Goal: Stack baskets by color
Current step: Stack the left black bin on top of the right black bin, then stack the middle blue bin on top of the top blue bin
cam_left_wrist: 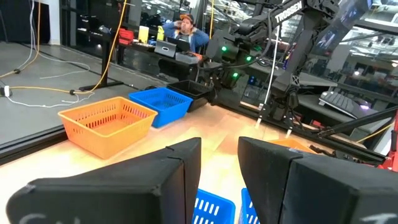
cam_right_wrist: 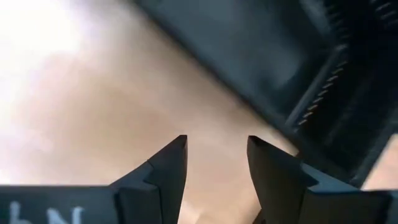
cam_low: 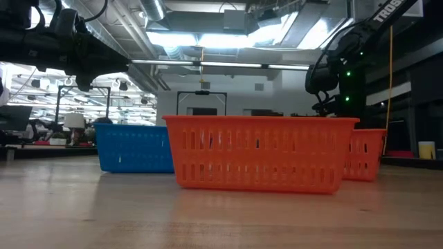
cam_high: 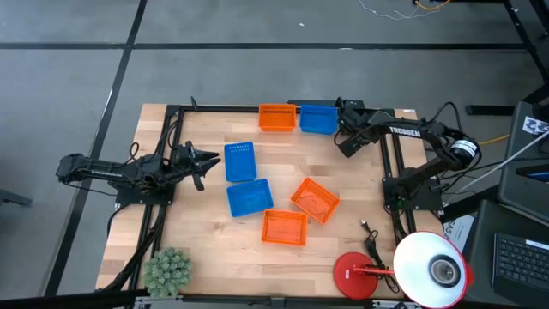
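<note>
Two orange baskets (cam_high: 284,227) (cam_high: 315,199) and two blue baskets (cam_high: 250,197) (cam_high: 239,160) lie loose on the wooden table's middle. At the far edge stand an orange basket (cam_high: 276,118), a blue basket (cam_high: 318,118) and, beside them, a black basket (cam_left_wrist: 193,90). My left gripper (cam_high: 209,158) hovers open and level at the left, just short of the blue basket (cam_left_wrist: 211,208) below its fingers. My right gripper (cam_high: 346,148) points down, open, over bare wood next to the black basket (cam_right_wrist: 298,68). Each basket rests on its base.
A red round lamp base (cam_high: 356,275) with a white shade (cam_high: 433,270) stands at the near right corner, and a cable lies beside it. At the near left corner sits a green fuzzy plant (cam_high: 167,270). A black frame rail (cam_high: 395,163) runs along the table's sides.
</note>
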You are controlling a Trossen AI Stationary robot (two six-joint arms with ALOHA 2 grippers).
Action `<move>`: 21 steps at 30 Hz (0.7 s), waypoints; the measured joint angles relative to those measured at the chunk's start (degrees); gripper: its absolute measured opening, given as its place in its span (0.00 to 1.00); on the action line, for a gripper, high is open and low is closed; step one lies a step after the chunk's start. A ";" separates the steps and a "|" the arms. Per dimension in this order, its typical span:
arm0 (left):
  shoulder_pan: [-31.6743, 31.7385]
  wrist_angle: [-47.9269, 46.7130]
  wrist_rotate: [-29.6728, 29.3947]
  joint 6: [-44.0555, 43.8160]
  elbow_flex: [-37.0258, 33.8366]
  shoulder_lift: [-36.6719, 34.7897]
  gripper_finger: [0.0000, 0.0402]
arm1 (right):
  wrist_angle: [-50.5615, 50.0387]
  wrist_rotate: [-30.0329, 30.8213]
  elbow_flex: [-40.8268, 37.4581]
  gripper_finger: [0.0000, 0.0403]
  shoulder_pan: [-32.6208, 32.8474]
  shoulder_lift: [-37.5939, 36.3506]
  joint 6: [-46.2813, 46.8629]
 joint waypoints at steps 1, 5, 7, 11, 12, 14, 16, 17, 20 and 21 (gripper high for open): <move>-0.01 0.00 0.00 -0.05 0.02 0.00 0.25 | -0.51 -1.73 -0.03 0.42 0.36 -0.46 -0.10; 0.01 0.00 0.00 -0.08 0.00 0.00 0.25 | -0.66 -6.33 -0.03 0.42 2.99 -4.79 1.47; 0.00 0.00 0.00 -0.10 0.00 0.00 0.25 | -0.94 -8.01 -0.03 0.42 5.02 -8.08 2.80; -0.01 0.01 -0.01 -0.12 0.00 0.00 0.25 | -2.76 -16.67 -0.03 0.42 9.77 -15.67 6.05; -0.01 0.00 0.00 -0.11 0.00 0.00 0.25 | -3.09 -18.73 -0.03 0.42 11.10 -17.60 6.25; 0.00 0.02 -0.02 -0.10 0.00 0.00 0.25 | -3.63 -21.38 -0.58 0.42 14.24 -21.54 6.25; 0.01 0.07 -0.02 -0.10 0.00 0.00 0.25 | -3.90 -21.49 -1.83 0.42 18.23 -25.58 6.20; 0.00 0.18 -0.02 -0.11 0.00 0.00 0.25 | -3.88 -21.33 -2.72 0.42 20.34 -27.66 6.18; -0.01 0.24 -0.02 -0.43 0.00 0.00 0.25 | -0.26 -21.25 -6.44 0.42 26.68 -34.35 7.82; -0.01 0.24 -0.02 -1.08 0.00 0.00 0.25 | 1.99 -21.23 -7.97 0.42 28.64 -36.64 8.91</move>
